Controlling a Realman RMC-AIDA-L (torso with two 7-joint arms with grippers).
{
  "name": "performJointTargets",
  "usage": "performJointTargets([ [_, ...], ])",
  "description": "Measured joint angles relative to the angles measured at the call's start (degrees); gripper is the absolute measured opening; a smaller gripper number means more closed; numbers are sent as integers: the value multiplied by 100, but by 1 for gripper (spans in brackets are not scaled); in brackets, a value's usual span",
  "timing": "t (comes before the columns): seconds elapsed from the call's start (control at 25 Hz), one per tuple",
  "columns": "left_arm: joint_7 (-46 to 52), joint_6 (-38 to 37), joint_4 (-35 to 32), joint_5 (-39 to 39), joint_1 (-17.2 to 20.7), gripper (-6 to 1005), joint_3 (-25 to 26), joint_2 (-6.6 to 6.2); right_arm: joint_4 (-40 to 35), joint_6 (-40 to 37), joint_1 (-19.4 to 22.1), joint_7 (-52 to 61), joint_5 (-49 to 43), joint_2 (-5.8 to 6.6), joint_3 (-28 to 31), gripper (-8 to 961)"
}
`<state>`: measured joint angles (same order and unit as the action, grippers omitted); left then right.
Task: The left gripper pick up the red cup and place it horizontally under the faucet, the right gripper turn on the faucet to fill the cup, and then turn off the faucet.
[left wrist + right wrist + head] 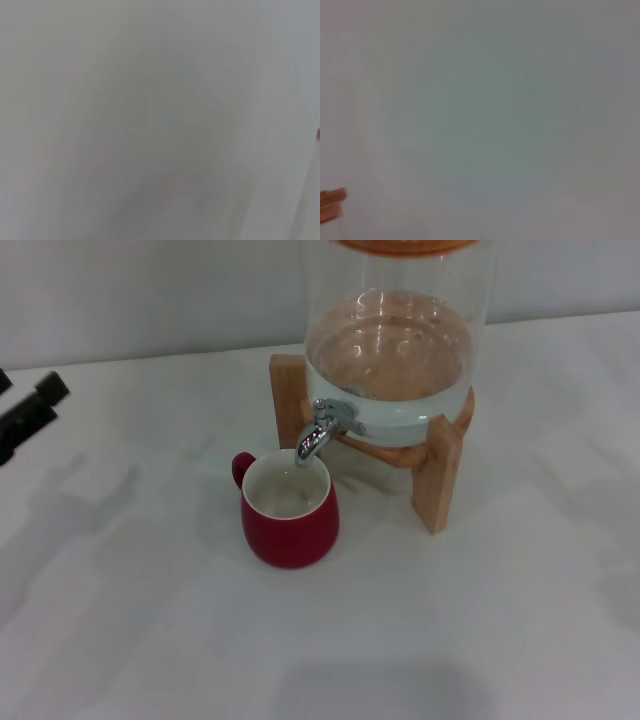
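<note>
At the far left edge of the head view the left gripper (28,412) shows only as two black fingers (50,388) held a little apart with nothing between them, poised over the white surface (150,620) and well apart from everything else. Toward the middle, the red cup (288,509) stands upright on the surface, its cream inside facing up and its small handle turned to the back left. Its mouth sits directly beneath the spout of the faucet (320,430), which curves down from the clear glass jar (395,350). The jar holds water and rests on a wooden stand (438,475) whose front leg reaches the surface to the right of the cup. The right gripper appears in no view, so its fingers cannot be judged. Both wrist views show only blurred pale surface, the right one with a sliver of wood (331,202) at its edge.
</note>
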<state>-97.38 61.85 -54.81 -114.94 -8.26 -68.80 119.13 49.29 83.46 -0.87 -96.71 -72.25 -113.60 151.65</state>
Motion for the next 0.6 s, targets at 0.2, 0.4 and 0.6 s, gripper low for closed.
performJointTargets([
  [0.2,-11,208,105,-395,-24,875,256,2,92,297,36,96,-230,51,1,722],
  [0.4,-36,303,107,-758,9,879,473,5,670,462,141,436,-692,-75,-25,722],
  [0.6,-188,529,107,-849,-49,879,564,4,1215,550,161,791,-1196,-176,-270,722],
])
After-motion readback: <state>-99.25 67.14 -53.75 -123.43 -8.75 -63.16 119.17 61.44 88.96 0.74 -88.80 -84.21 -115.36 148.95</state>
